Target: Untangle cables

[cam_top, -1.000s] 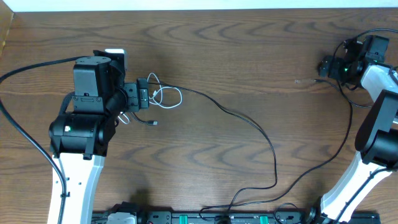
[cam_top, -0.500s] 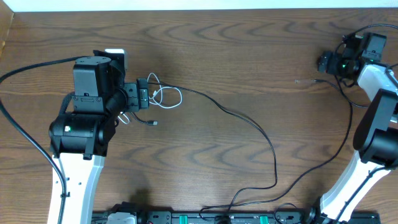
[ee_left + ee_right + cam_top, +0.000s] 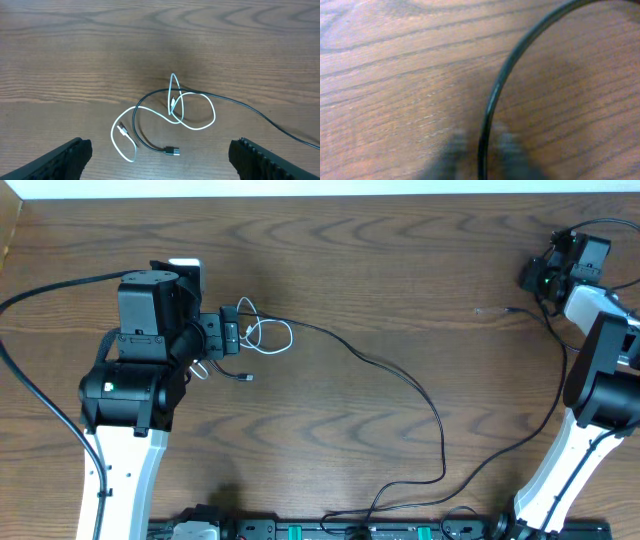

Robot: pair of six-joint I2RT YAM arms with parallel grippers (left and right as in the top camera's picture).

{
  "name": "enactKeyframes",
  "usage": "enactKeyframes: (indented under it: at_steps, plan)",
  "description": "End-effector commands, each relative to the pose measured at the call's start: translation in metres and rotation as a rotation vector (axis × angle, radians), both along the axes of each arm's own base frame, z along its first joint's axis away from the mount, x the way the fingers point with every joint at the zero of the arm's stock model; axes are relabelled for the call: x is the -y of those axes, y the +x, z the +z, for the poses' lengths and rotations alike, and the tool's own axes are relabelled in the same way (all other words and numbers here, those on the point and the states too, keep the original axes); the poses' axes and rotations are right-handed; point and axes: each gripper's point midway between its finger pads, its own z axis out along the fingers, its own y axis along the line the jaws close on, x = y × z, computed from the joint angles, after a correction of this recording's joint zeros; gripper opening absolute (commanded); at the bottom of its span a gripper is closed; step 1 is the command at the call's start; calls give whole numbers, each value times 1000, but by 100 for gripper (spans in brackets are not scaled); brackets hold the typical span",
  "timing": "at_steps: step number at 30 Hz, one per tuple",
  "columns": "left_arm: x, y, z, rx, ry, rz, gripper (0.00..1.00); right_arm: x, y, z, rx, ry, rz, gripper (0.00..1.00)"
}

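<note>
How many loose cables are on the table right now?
2. White cable coiled in small loops at left; black cable crosses it and trails right. None seems hidden.

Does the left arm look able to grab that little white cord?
Probably yes: the left gripper stands open high above the white cord, with nothing between them, though the black cord crosses it.

White arms (image 3: 120,470) carry black joints (image 3: 145,305), thick leads (image 3: 45,288), perhaps green lamps (image 3: 111,387).

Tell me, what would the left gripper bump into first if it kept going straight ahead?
Most likely the tangle: the white cable and black cable lie ahead of the open left gripper, though depth is unclear.
</note>
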Motion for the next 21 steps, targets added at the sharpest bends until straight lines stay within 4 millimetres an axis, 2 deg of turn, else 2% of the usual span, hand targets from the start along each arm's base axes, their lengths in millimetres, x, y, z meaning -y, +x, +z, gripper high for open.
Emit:
enactKeyframes:
  at_steps: [1,6,11,14,17,19,21]
  plan:
    - [0,1,4,9,2,-5,93,-4,-10,-33,-61,58,-40,1]
    - [0,1,4,9,2,-5,92,4,9,-10,48,78,-93,1]
    - [0,1,4,9,2,-5,92,34,31,45,257,119,-198,1]
    - [0,1,4,9,2,-5,93,70,39,94,441,144,-283,1]
    - [0,1,4,9,2,-5,93,104,38,129,588,160,-350,1]
    - [0,1,4,9,2,-5,92,128,31,143,655,164,-402,1]
    - [0,1,4,9,2,-5,93,178,8,150,699,174,-528,1]
